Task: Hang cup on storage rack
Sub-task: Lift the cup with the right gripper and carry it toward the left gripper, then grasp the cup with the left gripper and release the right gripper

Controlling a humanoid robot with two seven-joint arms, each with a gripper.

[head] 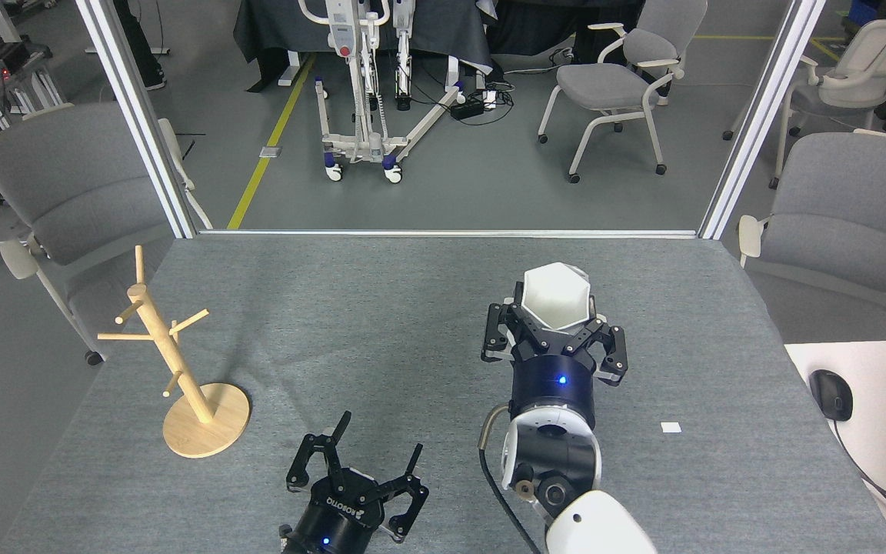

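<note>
Item: one white faceted cup (pixel 557 297) with a hexagonal rim, held in the right gripper (pixel 554 327), whose jaws were closed around its lower body; the cup sat mouth-up toward the head camera, raised above the grey tabletop (pixel 412 308) right of centre. Its tab handle was not visible in this view, so which way the handle faced could not be told. Item: one light wooden mug tree (pixel 174 362), standing upright on its round disc base near the left edge of the tabletop, well apart from the cup, with every visible peg bare. Item: left gripper (pixel 370 469), low in the view between the mug tree and the right arm, jaws spread wide and holding nothing, touching neither the rack nor the cup. Item: one small white scrap (pixel 671 427) lying on the tabletop to the right of the right arm, of no evident part in the task. Surroundings: grey office chairs beyond the tabletop edges, a wheeled frame on the floor behind, and a white desk with a computer mouse (pixel 831 394) at the right. Step in hand, as judged: carriage of the grasped cup across the tabletop toward the rack, the hanging itself not yet done. Next move, as judged: the cup would need bringing leftward to the mug tree and turning so that the pierced handle met a free angled peg, the hole threaded over the peg tip before release; the slim post may tip if nudged.
</note>
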